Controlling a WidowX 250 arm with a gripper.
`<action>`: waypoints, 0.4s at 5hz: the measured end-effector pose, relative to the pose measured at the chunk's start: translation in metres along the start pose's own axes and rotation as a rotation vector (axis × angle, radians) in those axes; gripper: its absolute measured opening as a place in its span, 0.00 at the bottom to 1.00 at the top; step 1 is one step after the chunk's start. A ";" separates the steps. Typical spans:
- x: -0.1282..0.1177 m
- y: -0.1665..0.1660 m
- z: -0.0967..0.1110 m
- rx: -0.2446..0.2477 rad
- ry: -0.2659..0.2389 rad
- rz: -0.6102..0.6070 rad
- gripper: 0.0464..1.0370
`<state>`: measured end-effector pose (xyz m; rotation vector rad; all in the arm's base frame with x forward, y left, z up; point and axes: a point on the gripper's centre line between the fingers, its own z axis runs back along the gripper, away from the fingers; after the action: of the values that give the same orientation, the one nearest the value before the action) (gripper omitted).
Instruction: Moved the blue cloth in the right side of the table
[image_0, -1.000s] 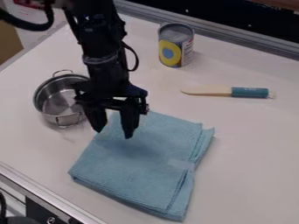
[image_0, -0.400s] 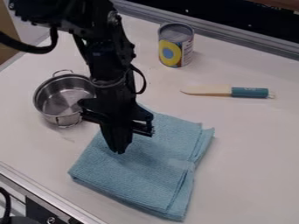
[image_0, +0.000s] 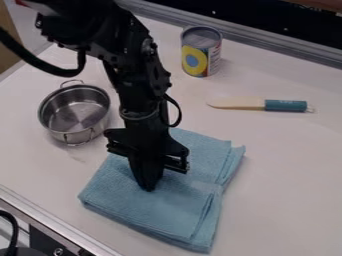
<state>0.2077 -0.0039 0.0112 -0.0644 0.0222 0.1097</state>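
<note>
On a pale tabletop, blue cloth.

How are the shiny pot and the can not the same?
The pot is open at the top, but the can has its top covered. The pot is wide and low, while the can is narrow and taller. The pot is plain silver with loop handles; the can has a yellow and blue label and no handles. Both are round and stand upright on the table.
</note>
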 end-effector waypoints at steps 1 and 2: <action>0.001 -0.004 -0.004 0.018 -0.013 0.018 0.01; 0.002 -0.006 -0.005 0.010 -0.021 0.022 0.01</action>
<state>0.2107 -0.0103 0.0065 -0.0528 0.0022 0.1317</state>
